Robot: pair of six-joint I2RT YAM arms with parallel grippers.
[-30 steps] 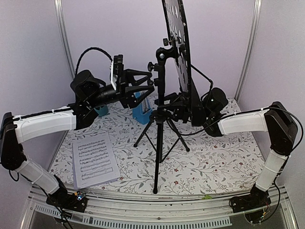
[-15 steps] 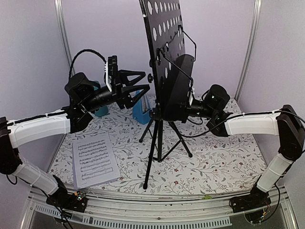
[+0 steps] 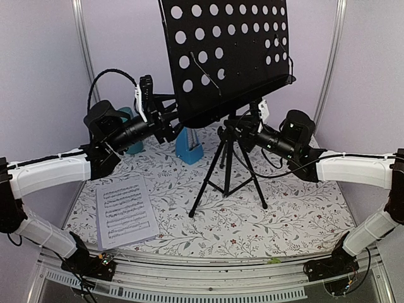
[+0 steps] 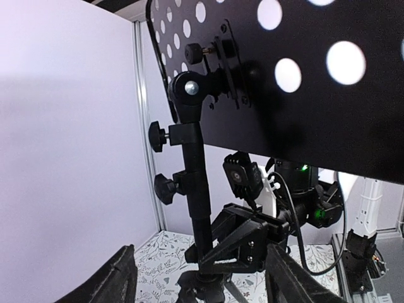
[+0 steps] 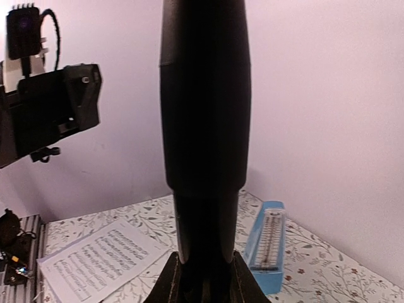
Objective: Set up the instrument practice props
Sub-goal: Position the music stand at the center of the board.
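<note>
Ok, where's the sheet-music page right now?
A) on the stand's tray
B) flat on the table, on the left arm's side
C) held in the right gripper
B: the sheet-music page lies flat on the table, to the left of the music stand.

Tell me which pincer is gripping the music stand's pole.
The right pincer: its fingers close on the music stand's pole, which fills its wrist view. The left pincer is open, its fingers spread wide of the pole.
</note>
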